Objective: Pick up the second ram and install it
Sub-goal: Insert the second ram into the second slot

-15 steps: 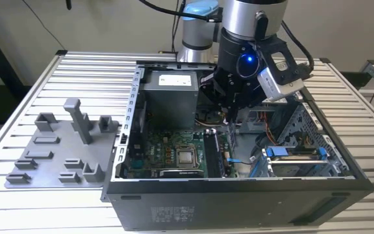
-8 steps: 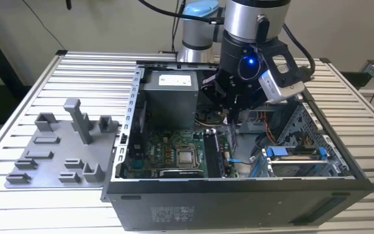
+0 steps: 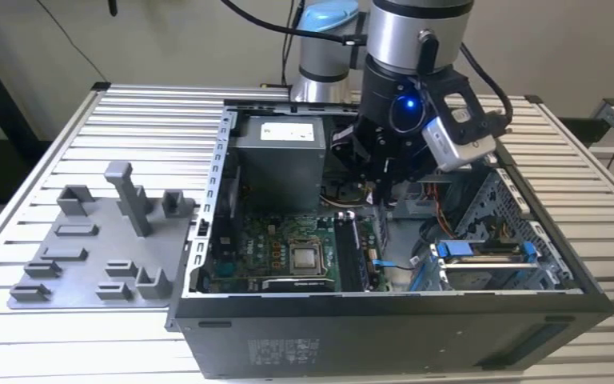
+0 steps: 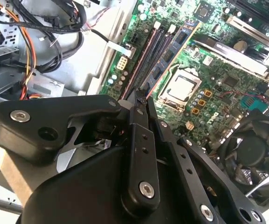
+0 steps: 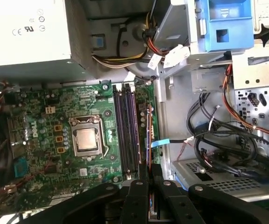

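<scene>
Inside the open case (image 3: 221, 160), the jaws (image 5: 148, 173) are closed on the second ram (image 5: 148, 140), held edge-on just above the motherboard slots (image 5: 126, 133). If it comes down tilted or offset, it could jam or miss the slot. Loose cables (image 5: 218, 140) lie just beside, toward the drive cage (image 3: 488, 264).

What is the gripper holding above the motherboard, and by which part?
The gripper pinches the second ram edge-on by its middle, over the memory slots.
</scene>
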